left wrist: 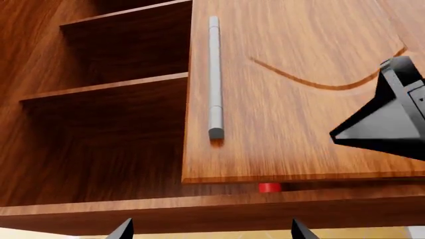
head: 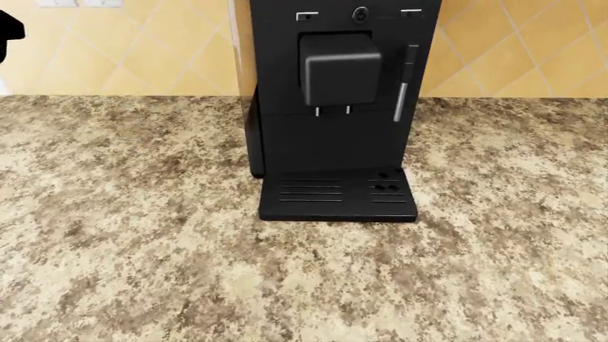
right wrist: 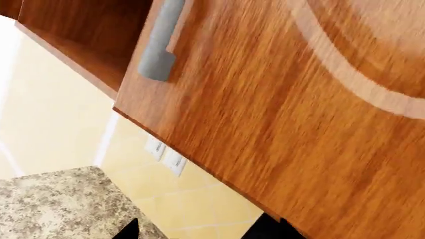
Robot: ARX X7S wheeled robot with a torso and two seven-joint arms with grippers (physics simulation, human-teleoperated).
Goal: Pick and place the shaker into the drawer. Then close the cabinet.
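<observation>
The shaker and the drawer are out of view. In the left wrist view a reddish-brown cabinet door [left wrist: 299, 99] with a silver bar handle [left wrist: 214, 74] and a curved groove stands open beside bare shelves [left wrist: 113, 87]. My left gripper [left wrist: 209, 231] is open and empty, with only its fingertips [left wrist: 123, 230] showing below the cabinet's lower edge. In the right wrist view the same kind of door [right wrist: 279, 109] and its handle [right wrist: 159, 50] fill the frame very close. My right gripper [right wrist: 199, 231] is open and empty just under the door's lower edge.
The head view shows a black coffee machine [head: 337, 107] on the speckled granite top [head: 142, 235] against a yellow tiled wall. A black angular arm part [left wrist: 391, 114] is in front of the door. A small red item [left wrist: 269, 187] sits under the door's edge. Wall sockets [right wrist: 166, 155] are below the cabinet.
</observation>
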